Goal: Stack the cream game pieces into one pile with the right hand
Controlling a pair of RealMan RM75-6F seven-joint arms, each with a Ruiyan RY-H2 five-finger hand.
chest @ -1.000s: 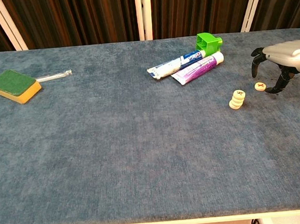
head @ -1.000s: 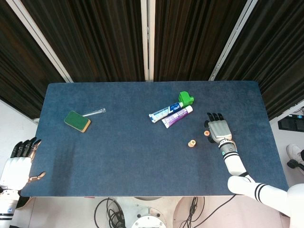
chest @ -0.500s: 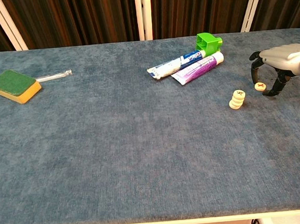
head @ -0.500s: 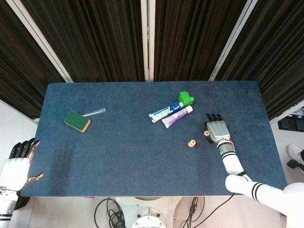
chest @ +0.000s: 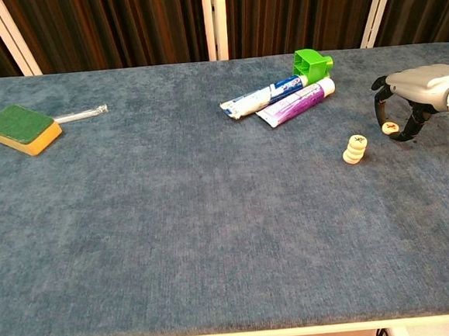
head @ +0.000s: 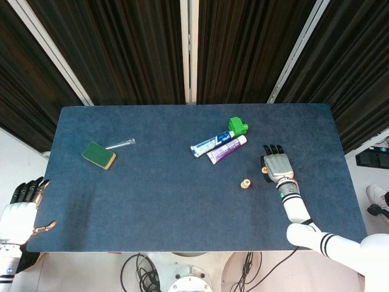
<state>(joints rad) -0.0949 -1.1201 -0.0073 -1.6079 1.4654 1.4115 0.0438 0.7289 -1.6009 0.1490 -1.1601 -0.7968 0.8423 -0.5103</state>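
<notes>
Blue-covered table (head: 152,201), long edges running left to right, dark curtains behind the far edge. Wide bare cloth across the middle and the whole near half; more bare cloth between the right hand and the right edge.

Off the near left corner, left hand (head: 20,213), clear of the tabletop, fingers spread apart, nothing in it.

Toward the right end, right hand (chest: 415,97), palm down, fingers arched down around a single cream piece (chest: 390,128) marked in red. Fingertips close on both sides of that piece, at or just above the cloth; whether they actually pinch it cannot be told.

Near the left end, green-topped sponge (chest: 21,128), with a thin clear tube (chest: 79,114) lying just beside it on the far side.

Right of centre, two toothpaste tubes side by side, a blue-and-white one (chest: 259,97) and a purple one (chest: 297,102), touching along their length; a green block (chest: 311,65) at their far right ends.

Short stack of cream pieces (chest: 354,149), upright, nearer than the tubes, a little left of the lone piece and apart from the hand.
</notes>
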